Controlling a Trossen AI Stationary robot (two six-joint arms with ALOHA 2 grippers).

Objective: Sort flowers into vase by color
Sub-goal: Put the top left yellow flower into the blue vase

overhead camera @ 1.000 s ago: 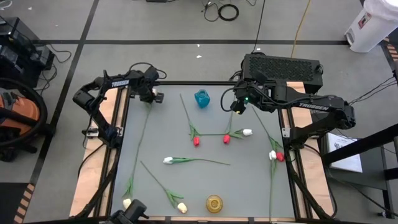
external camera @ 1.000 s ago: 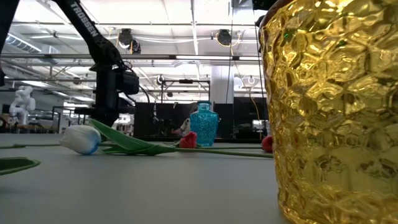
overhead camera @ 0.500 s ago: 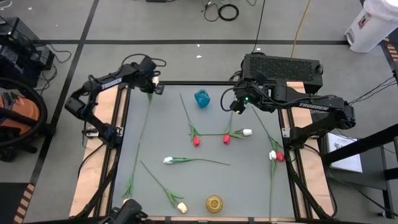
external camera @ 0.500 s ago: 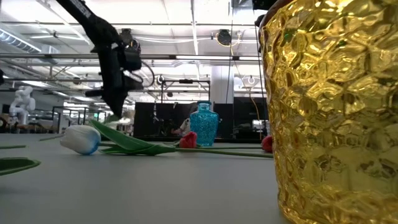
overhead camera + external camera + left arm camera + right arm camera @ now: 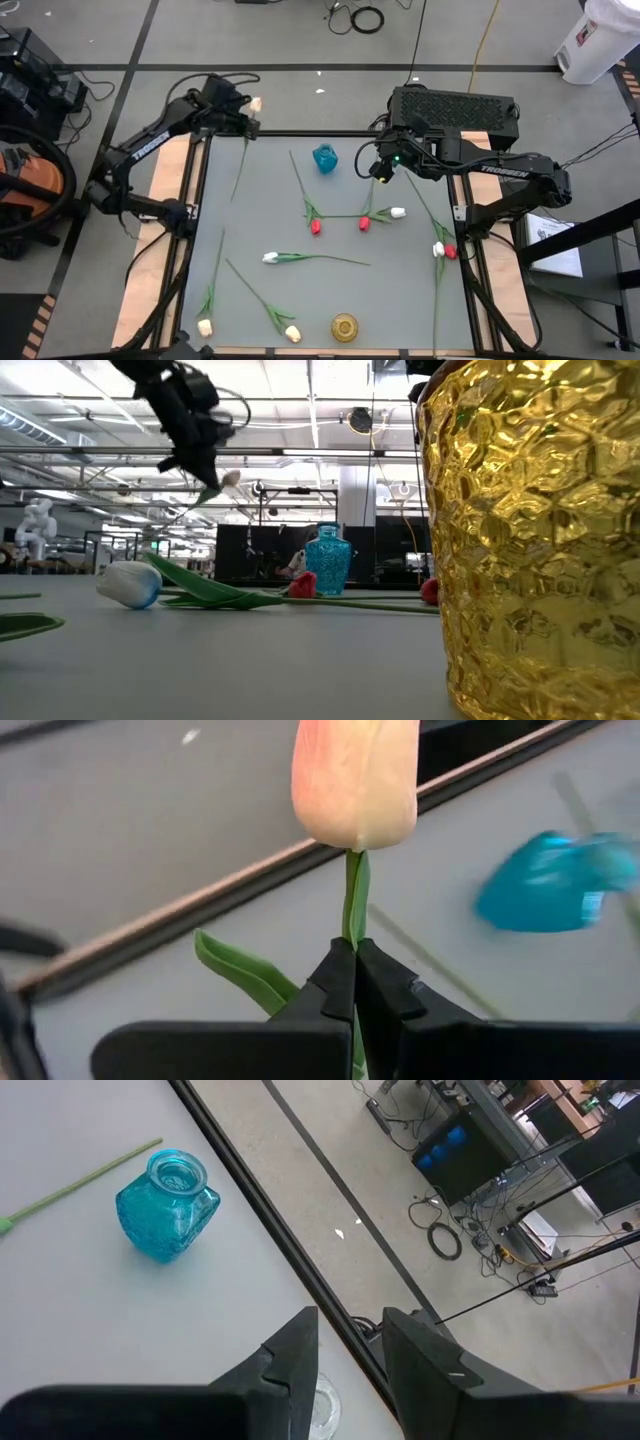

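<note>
A: Step? Left pincer point(image 5: 355, 982) clamped on cream tulip point(image 5: 355, 782) just under the bud, lifted off the desk point(image 5: 400, 285) at far left corner.
B: Right pincer point(image 5: 345, 1342) half open, empty, waiting beside blue vase point(image 5: 325, 158). Next: carry to matching vase, stem down.

left tool point(image 5: 205, 480) aloft with a tulip point(image 5: 228, 479), above far left corner

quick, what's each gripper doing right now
left gripper: shut on the cream tulip stem, lifted over the table's far left corner.
right gripper: open, empty, near the blue vase.
</note>
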